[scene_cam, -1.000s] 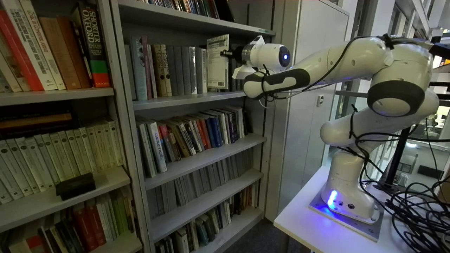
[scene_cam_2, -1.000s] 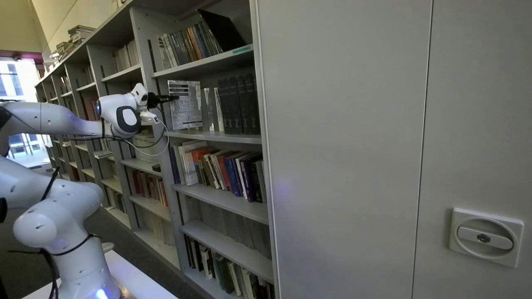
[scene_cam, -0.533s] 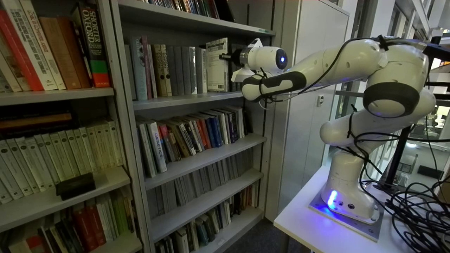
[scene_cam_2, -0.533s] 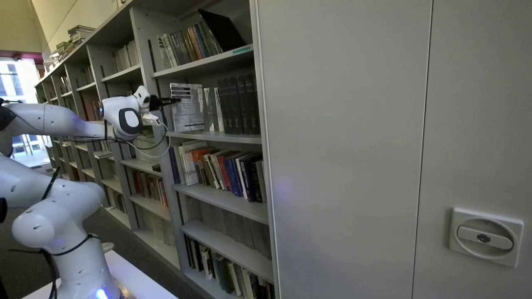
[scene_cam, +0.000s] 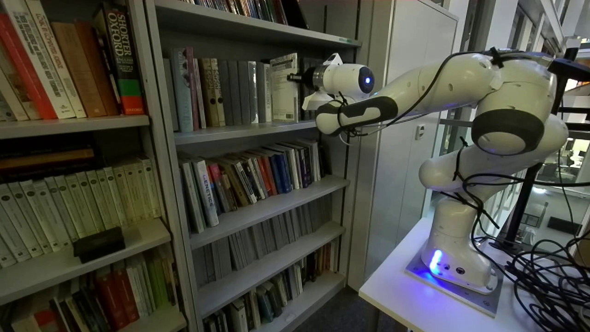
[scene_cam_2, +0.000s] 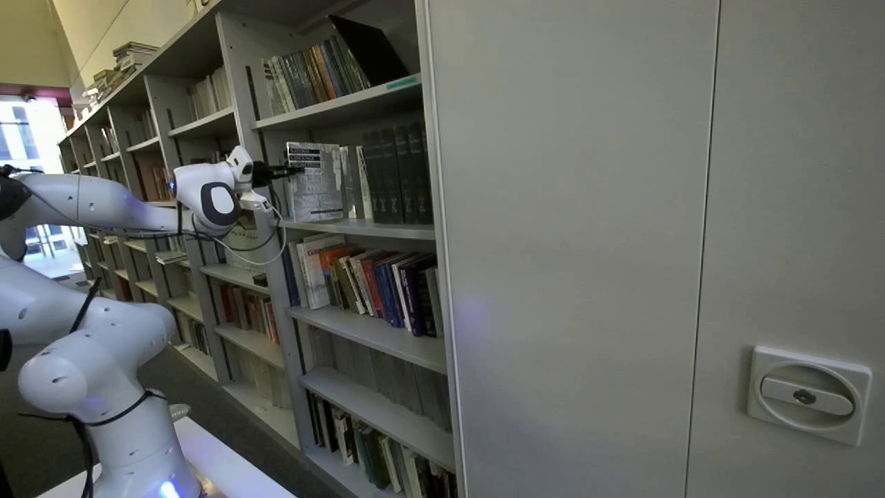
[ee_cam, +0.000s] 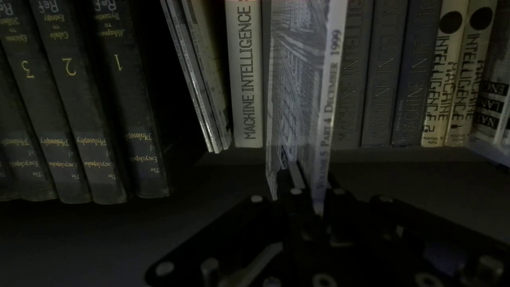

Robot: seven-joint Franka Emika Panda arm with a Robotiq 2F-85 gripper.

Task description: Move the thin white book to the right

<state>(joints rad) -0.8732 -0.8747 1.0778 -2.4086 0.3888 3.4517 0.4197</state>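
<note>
The claw (ee_cam: 308,182) is clenched on the thin white book (ee_cam: 318,91), its spine pinched above mid-height; the book stands near upright at the front of the shelf (scene_cam_2: 359,227). Gripped by this one edge, it could pivot or slip should a lower corner catch; from where I stand, contact between book and shelf cannot be made out. To the right, as one faces the shelf, come a pale Machine Intelligence volume (ee_cam: 245,79) and leaning booklets (ee_cam: 203,95), which a sideways knock might topple. Farther on, the black encyclopedia volumes (scene_cam_2: 404,176) would probably limit rightward travel; beyond rises a grey cupboard front (scene_cam_2: 574,249).
</note>
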